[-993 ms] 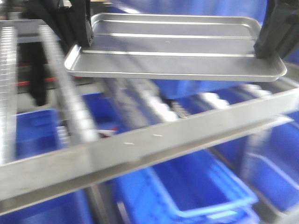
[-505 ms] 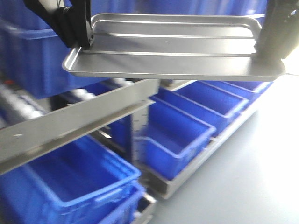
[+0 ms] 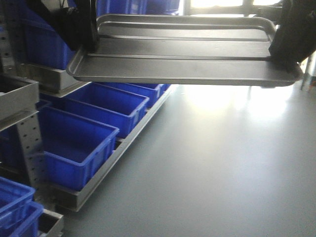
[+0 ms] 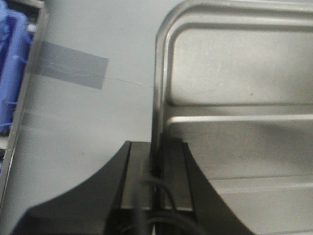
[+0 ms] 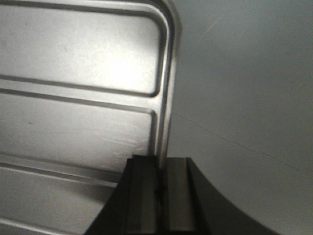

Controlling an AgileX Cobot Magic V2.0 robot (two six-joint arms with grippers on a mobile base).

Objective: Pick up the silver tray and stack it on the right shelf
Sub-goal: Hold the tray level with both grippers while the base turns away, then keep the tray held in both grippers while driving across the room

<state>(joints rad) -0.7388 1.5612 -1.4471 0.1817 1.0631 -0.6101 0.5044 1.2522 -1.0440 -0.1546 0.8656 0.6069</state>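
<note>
Now floor, no longer rack, beneath silver tray.

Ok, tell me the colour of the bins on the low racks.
The bins are plain bright blue, clearest in the exterior front-facing view.

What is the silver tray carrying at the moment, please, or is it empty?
Empty: the silver tray shows a bare ribbed bottom in every view, nothing lying on it.

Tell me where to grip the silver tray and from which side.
The raised rim at each short end, coming from outside: the silver tray is long, shallow and level, and the left end effector and right end effector pinch there.
</note>
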